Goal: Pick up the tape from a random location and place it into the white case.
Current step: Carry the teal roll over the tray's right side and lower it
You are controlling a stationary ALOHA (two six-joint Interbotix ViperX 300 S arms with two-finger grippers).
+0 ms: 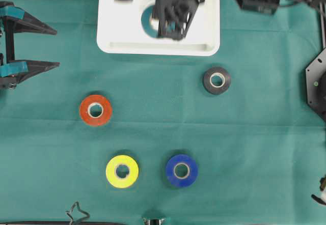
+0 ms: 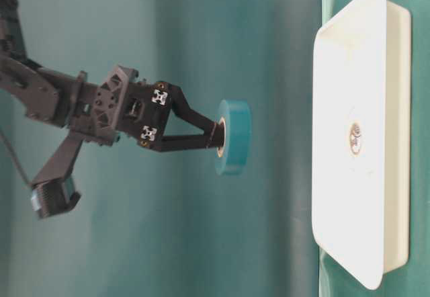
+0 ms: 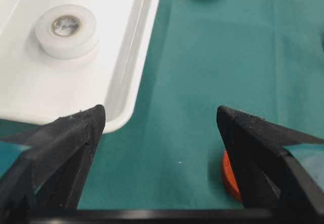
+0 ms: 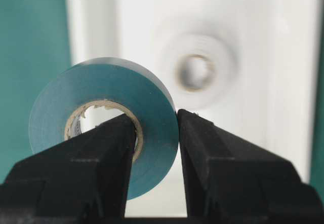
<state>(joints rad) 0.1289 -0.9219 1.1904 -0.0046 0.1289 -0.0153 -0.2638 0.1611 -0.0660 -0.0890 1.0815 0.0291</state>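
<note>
**Teal roll over the case, not yet set down**

My right claw pinches the teal tape through its wall, one finger in the core, one outside. In the overhead view it hangs above the white case at the top centre. A white roll already lies inside. My left claw is spread wide and empty at the left edge. Lowering and release remain, I judge; four rolls wait on the desk.
</note>
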